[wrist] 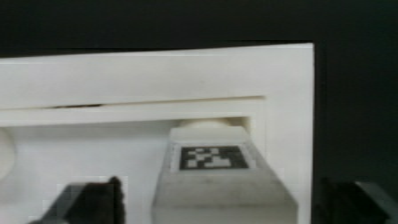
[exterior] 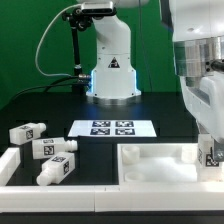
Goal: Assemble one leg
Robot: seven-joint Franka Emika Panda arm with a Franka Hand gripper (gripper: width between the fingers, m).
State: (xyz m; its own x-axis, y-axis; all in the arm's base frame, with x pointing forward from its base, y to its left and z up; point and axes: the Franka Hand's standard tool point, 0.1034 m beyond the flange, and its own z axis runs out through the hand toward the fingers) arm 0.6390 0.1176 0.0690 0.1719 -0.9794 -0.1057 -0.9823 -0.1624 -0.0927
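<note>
Wrist view alone shows leg [wrist: 215, 160] (tagged) between fingers [wrist: 89, 203].

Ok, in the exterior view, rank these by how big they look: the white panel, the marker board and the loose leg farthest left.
Largest: white panel, though it lies nearest the camera.
Next: marker board.
Smallest: leg, clearly.

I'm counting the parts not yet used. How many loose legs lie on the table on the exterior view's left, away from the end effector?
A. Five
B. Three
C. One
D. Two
B: three white tagged legs lie there, one farthest back, one in the middle, one nearest the camera, all apart from the end effector.
</note>
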